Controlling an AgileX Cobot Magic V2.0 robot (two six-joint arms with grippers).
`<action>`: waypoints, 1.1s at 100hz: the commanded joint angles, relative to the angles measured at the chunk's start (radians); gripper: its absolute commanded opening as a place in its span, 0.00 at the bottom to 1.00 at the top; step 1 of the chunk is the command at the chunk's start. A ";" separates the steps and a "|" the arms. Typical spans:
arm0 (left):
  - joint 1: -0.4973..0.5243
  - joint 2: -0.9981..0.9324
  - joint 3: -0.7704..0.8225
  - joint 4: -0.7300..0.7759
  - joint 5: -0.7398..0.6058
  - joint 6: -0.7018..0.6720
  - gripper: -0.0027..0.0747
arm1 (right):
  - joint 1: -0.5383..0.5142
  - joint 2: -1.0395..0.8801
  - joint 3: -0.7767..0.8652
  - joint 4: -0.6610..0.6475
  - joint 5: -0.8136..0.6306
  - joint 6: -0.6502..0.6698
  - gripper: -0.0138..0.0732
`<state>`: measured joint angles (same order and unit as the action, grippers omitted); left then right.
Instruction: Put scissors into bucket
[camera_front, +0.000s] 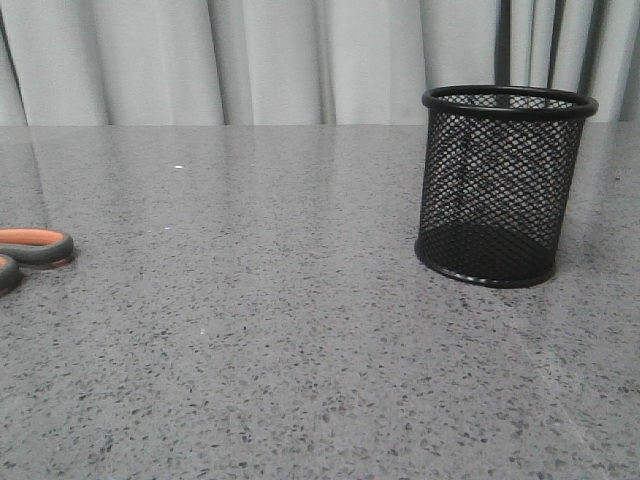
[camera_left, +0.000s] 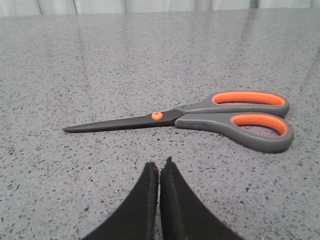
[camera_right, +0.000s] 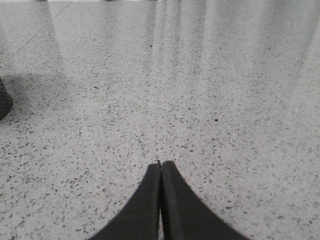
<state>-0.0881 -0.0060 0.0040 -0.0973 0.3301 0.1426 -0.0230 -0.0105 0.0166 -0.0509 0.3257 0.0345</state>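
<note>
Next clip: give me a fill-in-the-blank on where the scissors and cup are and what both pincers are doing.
1. The scissors lie flat on the grey speckled table with blades ____.
2. The left pincer is shut and holds ____.
3. The black mesh pen cup stands upright and contains ____.
4. The right pincer is ____, over bare table.

Missing words: closed; nothing; nothing; shut

scissors (camera_left: 200, 117): 1 pair | bucket (camera_front: 503, 185): 1 | table (camera_front: 300, 350): 1 | curtain (camera_front: 250, 60): 1 | left gripper (camera_left: 159, 167): 1 | right gripper (camera_right: 161, 166): 1
</note>
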 joint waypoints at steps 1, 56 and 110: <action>-0.006 -0.028 0.044 -0.013 -0.066 -0.009 0.01 | -0.005 -0.020 0.011 -0.016 -0.025 -0.001 0.10; -0.006 -0.028 0.044 -0.013 -0.066 -0.009 0.01 | -0.005 -0.020 0.011 -0.083 -0.168 -0.001 0.10; -0.008 -0.028 0.044 -0.737 -0.378 -0.009 0.01 | -0.005 -0.020 0.011 0.326 -0.428 0.020 0.10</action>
<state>-0.0881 -0.0060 0.0040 -0.6707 0.0528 0.1426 -0.0230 -0.0105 0.0166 0.2149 -0.0701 0.0532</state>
